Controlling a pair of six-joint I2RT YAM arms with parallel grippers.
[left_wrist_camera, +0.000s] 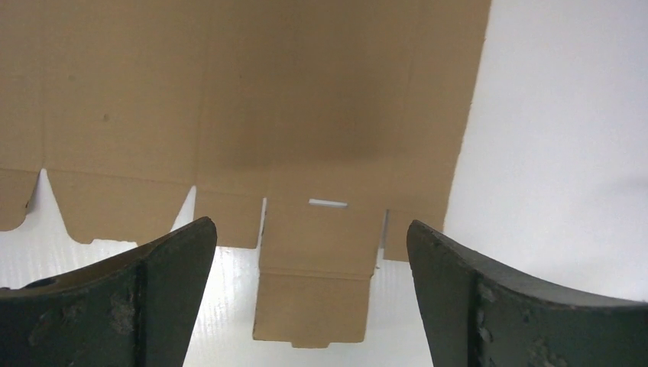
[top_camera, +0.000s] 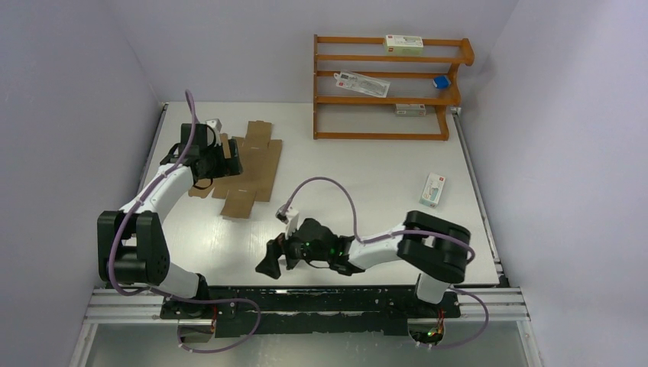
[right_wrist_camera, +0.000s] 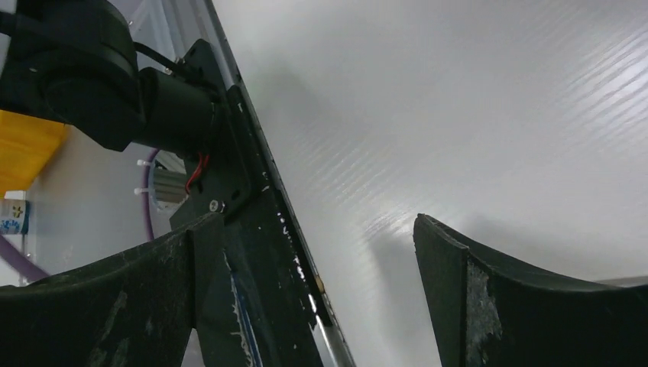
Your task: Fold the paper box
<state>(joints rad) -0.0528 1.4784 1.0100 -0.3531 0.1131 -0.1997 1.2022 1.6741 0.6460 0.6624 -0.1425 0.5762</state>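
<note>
The paper box (top_camera: 252,172) is a flat brown die-cut cardboard sheet with notched flaps, lying on the white table at the back left. In the left wrist view the paper box (left_wrist_camera: 252,115) fills the upper part, with a tab flap pointing toward the fingers. My left gripper (top_camera: 229,158) hovers over the sheet, open and empty (left_wrist_camera: 309,306). My right gripper (top_camera: 269,261) is open and empty near the table's front edge, far from the sheet; in its wrist view (right_wrist_camera: 317,298) only bare table and the front rail show between the fingers.
A wooden shelf rack (top_camera: 386,88) stands at the back right with small white cartons and a blue item on it. A small white printed carton (top_camera: 433,189) lies on the table at the right. A black rail (top_camera: 306,294) runs along the near edge.
</note>
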